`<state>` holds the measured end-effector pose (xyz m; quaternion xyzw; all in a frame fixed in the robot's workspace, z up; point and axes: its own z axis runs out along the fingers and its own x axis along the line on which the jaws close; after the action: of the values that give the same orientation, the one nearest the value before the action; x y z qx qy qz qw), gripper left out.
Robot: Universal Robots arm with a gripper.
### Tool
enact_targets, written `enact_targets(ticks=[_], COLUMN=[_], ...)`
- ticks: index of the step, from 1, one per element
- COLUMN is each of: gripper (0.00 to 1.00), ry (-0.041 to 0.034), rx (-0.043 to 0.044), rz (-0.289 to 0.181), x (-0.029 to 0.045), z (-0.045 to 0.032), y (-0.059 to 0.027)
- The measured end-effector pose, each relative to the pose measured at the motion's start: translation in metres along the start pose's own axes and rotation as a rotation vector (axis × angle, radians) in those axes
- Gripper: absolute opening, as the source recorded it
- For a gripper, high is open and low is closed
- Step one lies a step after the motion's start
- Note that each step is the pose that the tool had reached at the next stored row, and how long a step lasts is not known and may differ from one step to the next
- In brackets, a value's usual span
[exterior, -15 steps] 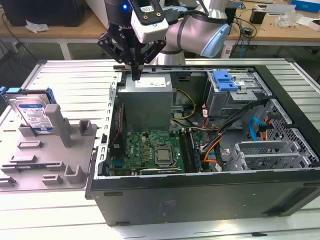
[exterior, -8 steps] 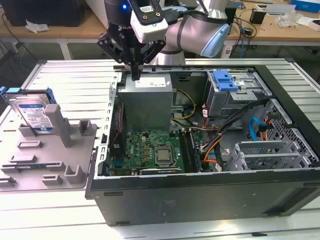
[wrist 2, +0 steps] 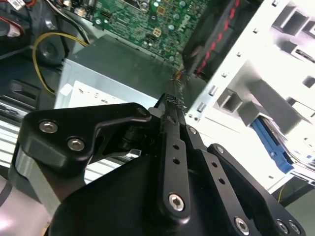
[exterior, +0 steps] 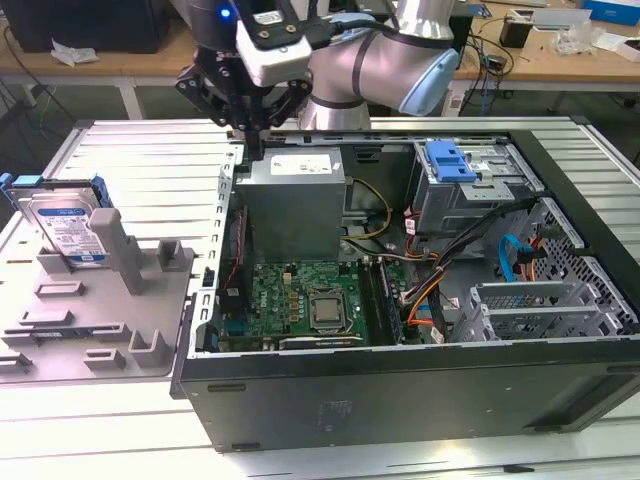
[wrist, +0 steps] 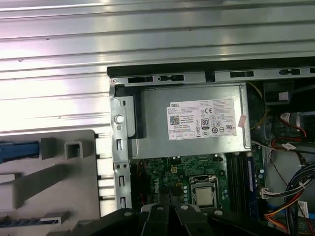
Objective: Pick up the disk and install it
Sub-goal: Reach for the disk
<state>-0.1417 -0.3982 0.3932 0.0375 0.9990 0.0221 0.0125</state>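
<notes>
Exterior view: black gripper hangs over rear edge of open black computer case, beside grey metal power supply box. Fingers pressed together, empty. Silver hard drive in blue carrier rail leans in grey plastic holder at exterior view's left, well apart from gripper.

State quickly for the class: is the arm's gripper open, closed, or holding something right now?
Gripper: closed, holding nothing. The disk stands apart from it in the grey fixture.
</notes>
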Motion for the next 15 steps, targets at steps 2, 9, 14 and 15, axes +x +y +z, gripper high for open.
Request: enact_targets(ticks=[2, 9, 14, 15], gripper=[0.11, 0.11, 0.11, 0.11], ry=[0.0, -0.0001, -0.0003, -0.0003], rx=[0.0, 0.0002, 0.0002, 0.0003], rz=[0.001, 0.005, 0.008, 0.008], x=[0.0065, 0.0307, 0.0468, 0.0526], z=[-0.0001, -0.0004, 0.0, 0.0001], y=[0.0005, 0.0038, 0.0054, 0.0056])
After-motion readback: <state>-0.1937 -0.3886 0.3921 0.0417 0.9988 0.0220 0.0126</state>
